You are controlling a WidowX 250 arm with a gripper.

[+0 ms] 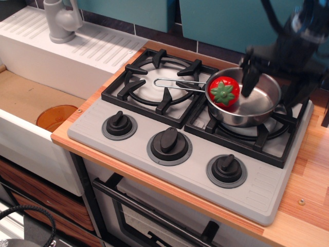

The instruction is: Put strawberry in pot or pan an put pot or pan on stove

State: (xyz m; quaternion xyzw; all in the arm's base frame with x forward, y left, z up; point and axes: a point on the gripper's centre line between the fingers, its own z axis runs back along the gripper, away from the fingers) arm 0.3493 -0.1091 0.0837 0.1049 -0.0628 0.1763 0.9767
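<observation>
gripper [270, 77]: motion-blurred, jaw state unclear; arm cut off by the top and right edges
steel pan [244, 103]: far rim partly hidden behind the gripper
faucet [60, 20]: top cut off
orange dish [55, 117]: partly hidden by the sink wall
</observation>
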